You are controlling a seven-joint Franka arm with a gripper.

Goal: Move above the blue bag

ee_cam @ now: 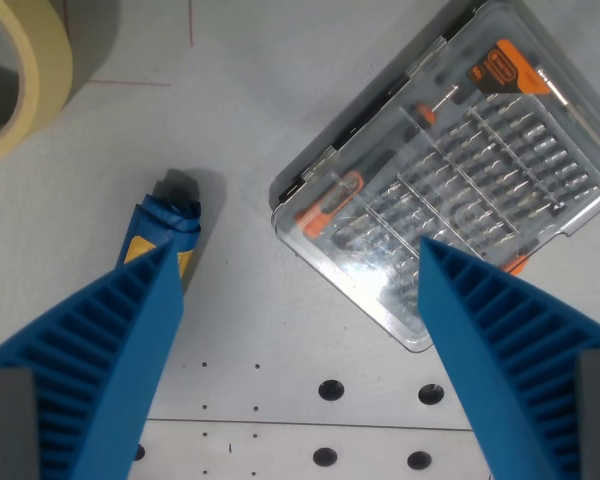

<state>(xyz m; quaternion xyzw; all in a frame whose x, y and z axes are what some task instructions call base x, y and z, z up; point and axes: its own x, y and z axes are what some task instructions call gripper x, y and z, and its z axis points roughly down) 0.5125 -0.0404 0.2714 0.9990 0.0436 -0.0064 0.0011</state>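
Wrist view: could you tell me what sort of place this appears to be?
Probably a lab or workshop bench. The pale table has a grid of mounting holes, a clear screwdriver bit set case lies on it, and a masking tape roll sits at the wrist view's upper left.

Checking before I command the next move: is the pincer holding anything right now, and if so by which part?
Nothing is held. The pincer is open, with bare table between its fingers; the blue bag lies beside the finger on the wrist view's left, ungripped.

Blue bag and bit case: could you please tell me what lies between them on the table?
Nothing: in the wrist view, the stretch between the blue bag and the bit case is bare white table.
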